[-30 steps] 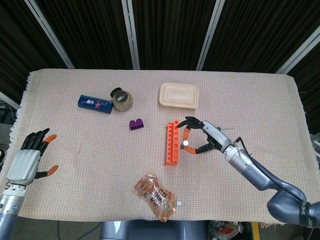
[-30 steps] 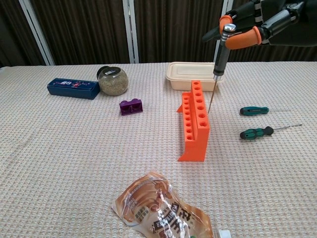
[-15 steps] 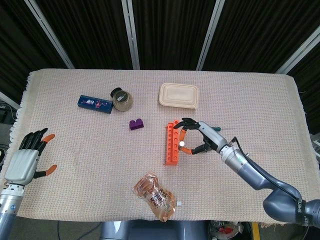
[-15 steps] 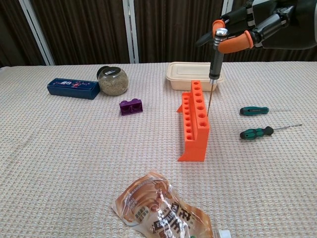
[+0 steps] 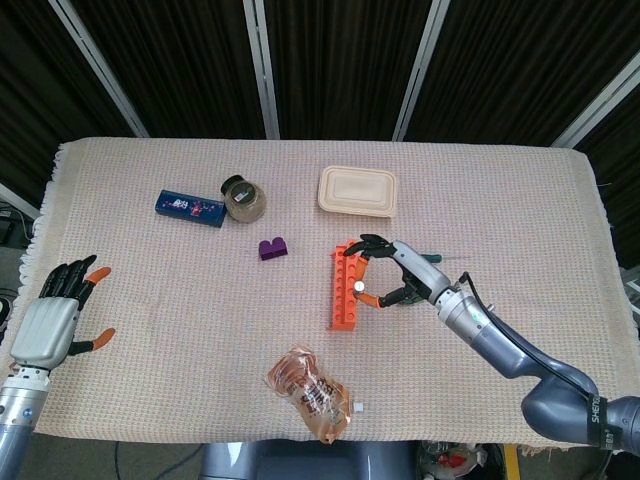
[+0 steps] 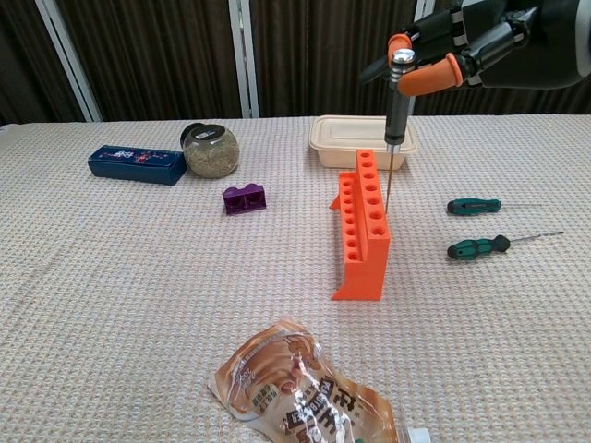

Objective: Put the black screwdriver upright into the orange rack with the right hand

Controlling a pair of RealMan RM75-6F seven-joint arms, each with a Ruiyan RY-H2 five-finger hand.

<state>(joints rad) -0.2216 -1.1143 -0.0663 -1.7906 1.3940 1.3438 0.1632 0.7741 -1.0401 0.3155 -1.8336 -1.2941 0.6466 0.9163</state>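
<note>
My right hand [image 6: 462,57] [image 5: 393,277] pinches the top of the black screwdriver [image 6: 396,111] between orange-tipped fingers. The screwdriver hangs upright, its thin shaft pointing down just beside the right edge of the orange rack [image 6: 363,226] [image 5: 346,284], its tip near the rack's top face. From the head view its silver cap [image 5: 357,287] sits over the rack's right side. My left hand [image 5: 55,318] rests open at the table's left edge, far from the rack.
Two green-handled screwdrivers [image 6: 474,206] [image 6: 478,246] lie right of the rack. A beige lidded box [image 6: 362,137] sits behind it. A purple block [image 6: 244,197], a jar [image 6: 210,149], a blue box [image 6: 137,164] and a snack bag [image 6: 303,388] lie further left and in front.
My right hand has carried the upright screwdriver leftward, from beside the rack toward its right edge. The left hand has drifted slightly back along the table's edge.
</note>
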